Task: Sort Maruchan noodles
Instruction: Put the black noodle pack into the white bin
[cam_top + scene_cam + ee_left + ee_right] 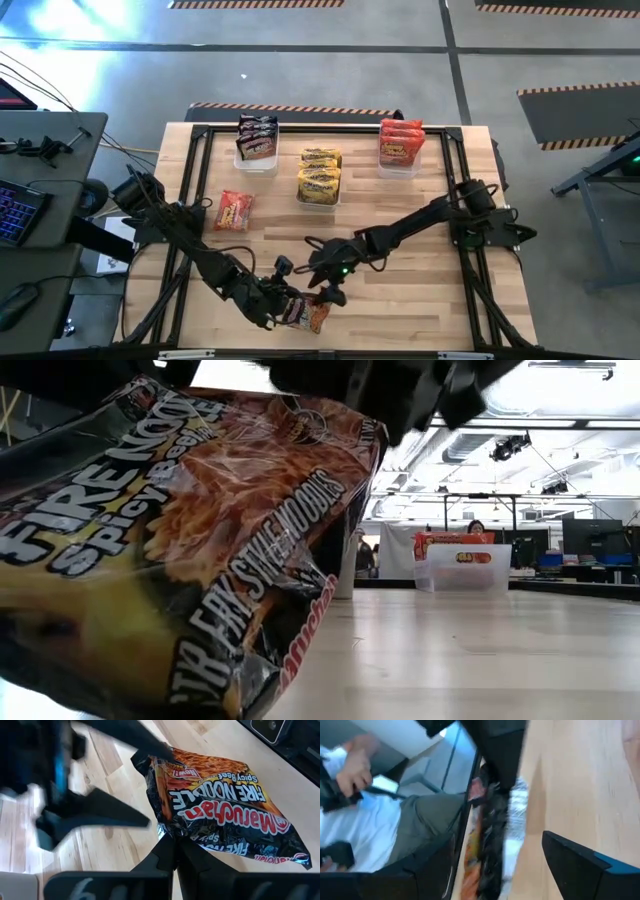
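A dark Maruchan packet (305, 313) is clamped in the left gripper (283, 303) at the table's near edge (400, 345), while the right gripper (328, 290) is spread wide just beside it. Bare wood is left between them and the three bins (320, 190) of sorted packets at the far side; one red-orange packet (233, 210) is seen lying loose to the left.

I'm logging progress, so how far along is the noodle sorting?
Done: dark packets, yellow packets and red packets sit in three separate bins. In hand: the left tool is shut on a Fire Noodle packet near the front edge, the open right tool beside it. Left: that packet and a loose orange packet.
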